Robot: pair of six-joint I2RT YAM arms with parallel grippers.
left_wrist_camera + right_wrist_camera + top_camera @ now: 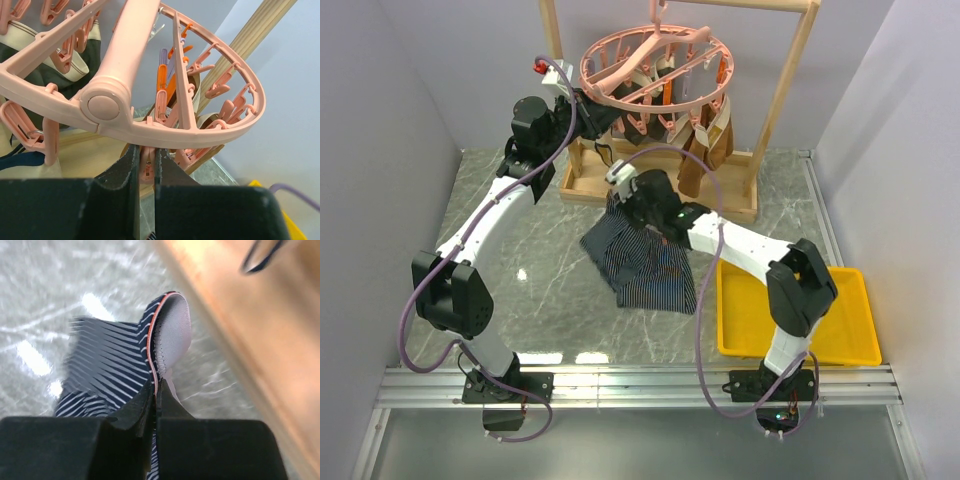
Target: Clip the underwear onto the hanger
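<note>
The navy striped underwear (645, 262) lies on the marble table, one edge lifted. My right gripper (623, 190) is shut on that edge; in the right wrist view (156, 390) the jaws pinch the waistband (170, 332) with its orange trim. The round pink hanger (655, 65) hangs from the wooden rack. My left gripper (582, 100) is at its left rim. In the left wrist view (146, 162) the jaws are shut on a pink peg (146, 167) under the hanger ring (200, 132).
The wooden rack (785, 90) stands on a wooden base (660, 190) at the back. Tan and dark garments (710, 140) hang from other pegs. A yellow tray (800, 315) sits at the right front. Grey walls close both sides.
</note>
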